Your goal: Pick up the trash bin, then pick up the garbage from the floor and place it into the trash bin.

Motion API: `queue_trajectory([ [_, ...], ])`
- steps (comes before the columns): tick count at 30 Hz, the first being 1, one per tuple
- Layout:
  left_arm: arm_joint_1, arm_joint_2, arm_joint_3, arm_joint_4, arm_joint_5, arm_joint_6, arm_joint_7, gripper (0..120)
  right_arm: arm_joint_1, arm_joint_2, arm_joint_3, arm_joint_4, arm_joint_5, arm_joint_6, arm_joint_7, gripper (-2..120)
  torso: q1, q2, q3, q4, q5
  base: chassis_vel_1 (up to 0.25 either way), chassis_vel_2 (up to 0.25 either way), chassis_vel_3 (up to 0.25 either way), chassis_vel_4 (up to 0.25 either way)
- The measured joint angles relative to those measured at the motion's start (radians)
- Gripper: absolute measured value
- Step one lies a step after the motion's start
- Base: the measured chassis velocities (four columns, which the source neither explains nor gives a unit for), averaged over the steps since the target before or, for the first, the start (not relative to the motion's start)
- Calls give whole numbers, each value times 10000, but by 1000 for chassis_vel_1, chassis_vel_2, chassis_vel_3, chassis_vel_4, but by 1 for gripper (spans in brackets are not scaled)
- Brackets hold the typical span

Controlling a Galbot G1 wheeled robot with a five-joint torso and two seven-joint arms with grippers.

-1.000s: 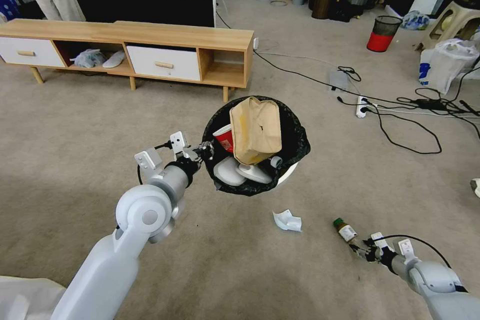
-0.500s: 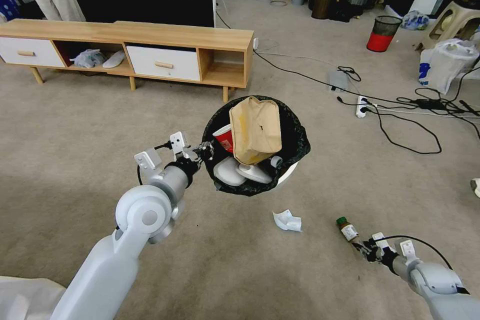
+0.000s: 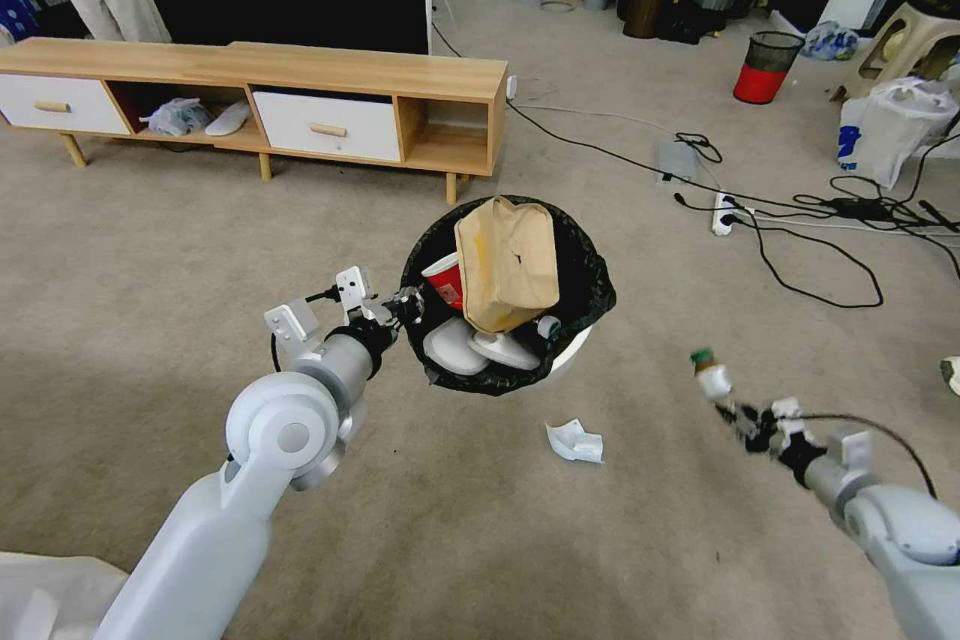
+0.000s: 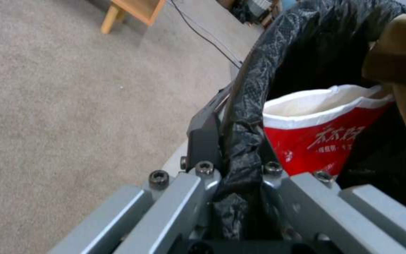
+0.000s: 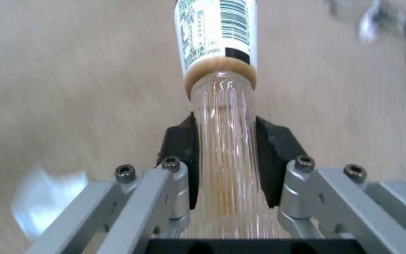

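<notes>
the left gripper [image 3: 408,301] is clamped on the trash bin [image 3: 590,265] rim, holding it above the carpet. the right gripper [image 3: 738,410] is closed around a clear bottle [image 3: 712,378], lifted beside it.

Beige carpet floor [image 3: 150,250], crumpled white tissue [image 3: 574,441], black cables [image 3: 800,250], power strip [image 3: 722,213]

Your right gripper [image 3: 735,407] now sits higher and farther forward than a second ago, and it carries the bottle [image 3: 712,376] up off the carpet with it. The bottle's green cap now points up and away, toward the trash bin [image 3: 590,270], where before the bottle lay low by the floor. Your left gripper [image 3: 408,301] and the bin it grips shift very slightly toward you.
</notes>
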Motion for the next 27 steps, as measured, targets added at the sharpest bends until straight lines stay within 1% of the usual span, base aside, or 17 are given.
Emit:
queue_trajectory([
  [1, 0, 0, 0, 0, 0, 0, 0, 3, 0, 0, 0, 0, 0, 0, 0, 23, 0, 0, 0, 0, 0, 0, 0, 0, 0],
  [2, 23, 18, 0, -6, -28, 0, -21, 3, -9, 20, 117, 604, 167, 74, 9, 23, -1, 0, 0, 2, -2, 0, 0, 0, 0],
  [3, 23, 18, 0, -6, -28, 0, -21, 3, -9, 20, 117, 604, 167, 74, 9, 23, -1, 0, 0, 2, -2, 0, 0, 0, 0],
  [4, 54, 33, 6, -7, -41, 2, -41, 3, -5, 28, 201, 1485, 369, 166, 9, 23, -1, 0, 0, 4, -1, 0, 0, 0, 0],
  [6, 93, 42, 24, -15, -67, 22, -51, 3, 37, -3, 215, 2227, 564, 348, -23, 23, 0, 0, 0, 2, -2, 0, 0, 0, 0],
  [11, 118, 56, 48, -18, -101, 43, -53, 3, 116, -79, 171, 2845, 806, 643, -215, 23, 0, 0, 0, 1, -1, 0, 0, 0, 0],
  [12, 130, 63, 77, -18, -107, 54, -58, 3, 156, -171, 113, 3298, 1014, 827, -400, 23, 0, 0, 1, 2, 0, 0, 0, 0, 0],
  [14, 133, 64, 95, -17, -110, 60, -57, 3, 159, -224, 89, 3486, 1099, 915, -471, 23, 0, 0, 0, 3, -2, 0, 0, 0, 0],
  [16, 128, 39, 183, 9, -126, 69, -63, 3, 92, -430, 57, 4128, 1562, 1227, -818, 23, -1, 0, 0, 0, -1, 0, 0, 0, 0],
  [20, 89, 6, 249, 78, -190, 74, -126, 3, 70, -545, 59, 4351, 1790, 1570, -1171, 23, 0, 0, 0, 0, -1, 0, 0, 0, 0],
  [22, 22, -18, 347, 105, -430, 96, -359, 3, 53, -650, 64, 4400, 2028, 1937, -1547, 23, -1, 0, 0, 0, 0, 0, 0, 0, 0],
  [23, 22, -18, 347, 105, -430, 96, -359, 3, 53, -650, 64, 4400, 2028, 1937, -1547, 23, -1, 0, 0, 0, 0, 0, 0, 0, 0],
  [25, -78, -46, 459, 129, -787, 188, -709, 3, 79, -704, 53, 4418, 2223, 2123, -1836, 23, 0, 0, 0, 0, 2, 0, 0, 0, 0],
  [27, -106, -48, 485, 144, -888, 207, -799, 3, 98, -708, 44, 4419, 2256, 2152, -1879, 23, -1, 0, 0, 0, 2, 0, 0, 0, 0],
])
